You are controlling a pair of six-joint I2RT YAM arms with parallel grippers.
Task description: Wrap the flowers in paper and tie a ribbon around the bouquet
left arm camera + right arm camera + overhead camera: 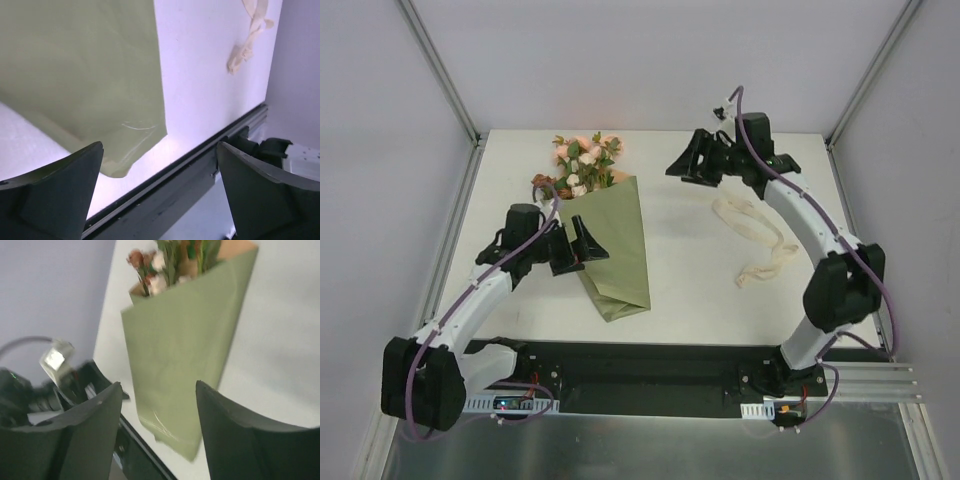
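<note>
The left pincer (pixel 160 150) is released, its two dark fingers (pixel 55 190) spread wide with nothing between them. It sits at the left edge of the paper (pixel 620 265), about halfway along the wrap; whether it touches the sheet cannot be told. The olive-green paper is folded round the stems into a long cone that lies flat on the white table (pixel 690 290). Its closed lower end points toward the black rail (pixel 650 352) at the near edge. The flowers (pixel 582 160), pink, peach, white and rust blooms with green leaves, stick out of the cone's open far end near the back of the table. The bouquet (pixel 620 215) has nothing tied round it. The cream ribbon (pixel 757 238) lies loose in a limp curl on the table, well to the right of the cone. Beyond the ribbon's far end, the right pincer (pixel 685 168) hovers with its fingers parted and empty.
</note>
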